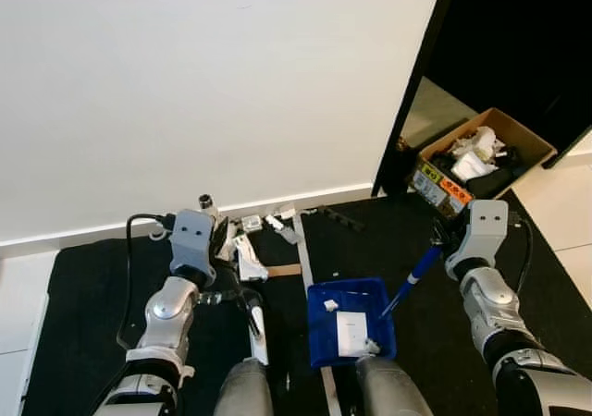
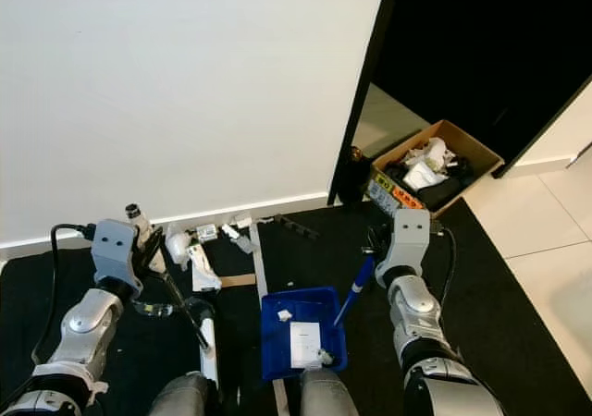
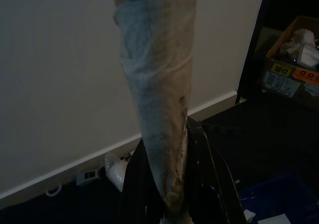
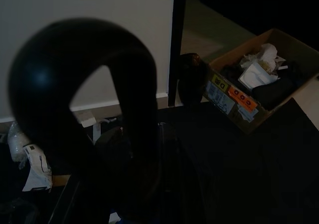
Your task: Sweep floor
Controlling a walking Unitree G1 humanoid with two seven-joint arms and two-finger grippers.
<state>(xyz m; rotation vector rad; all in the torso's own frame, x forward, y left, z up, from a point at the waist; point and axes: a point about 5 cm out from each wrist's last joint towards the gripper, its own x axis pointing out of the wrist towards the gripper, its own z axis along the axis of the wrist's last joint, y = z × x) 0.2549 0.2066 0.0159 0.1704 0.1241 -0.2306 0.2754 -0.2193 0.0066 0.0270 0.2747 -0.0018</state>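
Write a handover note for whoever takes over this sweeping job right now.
Left hand: shut on the brush, its head down on the black mat.
Right hand: shut on the blue dustpan handle.
Done: a few white scraps already lie in the dustpan.
Left: litter by the white wall still needs sweeping in. A cardboard box of rubbish sits by the doorway.

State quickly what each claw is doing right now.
Left claw: closed on the brush handle.
Right claw: closed on the blue dustpan handle.
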